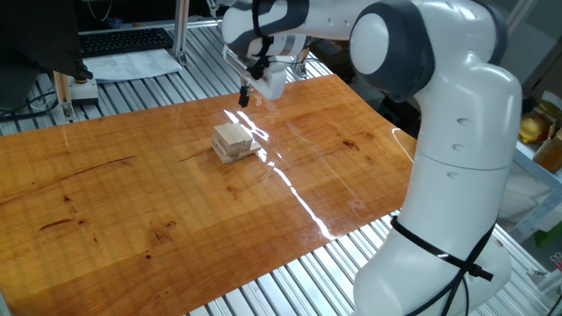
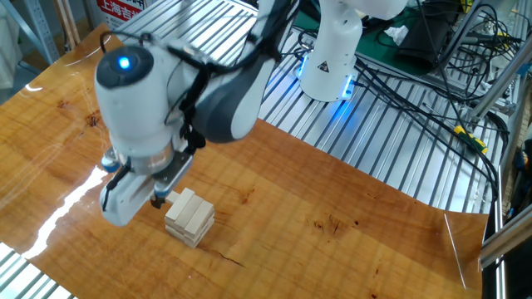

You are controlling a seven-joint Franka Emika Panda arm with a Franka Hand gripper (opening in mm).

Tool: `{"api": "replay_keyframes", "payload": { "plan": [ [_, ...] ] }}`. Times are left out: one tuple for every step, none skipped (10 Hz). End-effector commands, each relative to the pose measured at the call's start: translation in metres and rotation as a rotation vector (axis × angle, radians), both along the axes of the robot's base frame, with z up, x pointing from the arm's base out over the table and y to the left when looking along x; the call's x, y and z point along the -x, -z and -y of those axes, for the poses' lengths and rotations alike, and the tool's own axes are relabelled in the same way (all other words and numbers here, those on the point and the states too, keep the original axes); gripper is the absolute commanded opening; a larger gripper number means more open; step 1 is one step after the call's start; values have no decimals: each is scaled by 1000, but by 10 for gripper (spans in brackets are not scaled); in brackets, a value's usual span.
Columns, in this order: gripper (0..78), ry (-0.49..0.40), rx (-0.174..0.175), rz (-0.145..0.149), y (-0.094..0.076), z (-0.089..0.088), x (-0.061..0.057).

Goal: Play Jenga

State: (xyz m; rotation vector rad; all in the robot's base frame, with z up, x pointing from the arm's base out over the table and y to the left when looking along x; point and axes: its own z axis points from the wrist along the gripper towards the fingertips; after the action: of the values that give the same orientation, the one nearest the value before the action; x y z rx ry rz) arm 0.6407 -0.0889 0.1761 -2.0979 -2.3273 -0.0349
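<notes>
The Jenga stack [image 1: 234,141] is a small low pile of pale wooden blocks in crossed layers on the wooden table; it also shows in the other fixed view [image 2: 189,218]. My gripper [image 1: 244,94] hangs just behind the stack, a little above the table and apart from the blocks. In the other fixed view the gripper [image 2: 158,198] sits close to the stack's top left corner, with the white hand tilted. Only one dark narrow fingertip shows, so the fingers look closed together and hold nothing. No single loose block is in view.
The wooden table top [image 1: 132,202] lies on a ribbed metal bench [image 2: 366,149]. A keyboard and papers [image 1: 123,48] sit at the back left. The robot base [image 2: 330,58] and a bundle of cables [image 2: 432,91] are in front of the table.
</notes>
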Motion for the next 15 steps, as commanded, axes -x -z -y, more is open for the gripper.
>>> {"api": "replay_keyframes", "payload": {
  "plan": [
    [0,42,46,-11,21,8,-8],
    [0,29,45,-19,21,8,-8],
    [0,17,45,-20,21,8,-8],
    [0,-2,42,-20,21,8,-8],
    [0,-53,18,-20,21,8,-8],
    [0,-99,8,-19,21,8,-8],
    [0,-94,20,-26,21,8,-8],
    [0,-94,18,-38,21,8,-8],
    [0,-94,18,-39,21,8,-8],
    [0,-73,18,-67,25,8,-7],
    [0,-57,21,-82,27,8,-6],
    [0,-53,23,-84,27,7,-6],
    [0,-36,41,-90,30,7,-4],
    [0,-51,37,-89,30,7,-4],
    [0,-85,37,-84,30,7,-4]
  ]
}}
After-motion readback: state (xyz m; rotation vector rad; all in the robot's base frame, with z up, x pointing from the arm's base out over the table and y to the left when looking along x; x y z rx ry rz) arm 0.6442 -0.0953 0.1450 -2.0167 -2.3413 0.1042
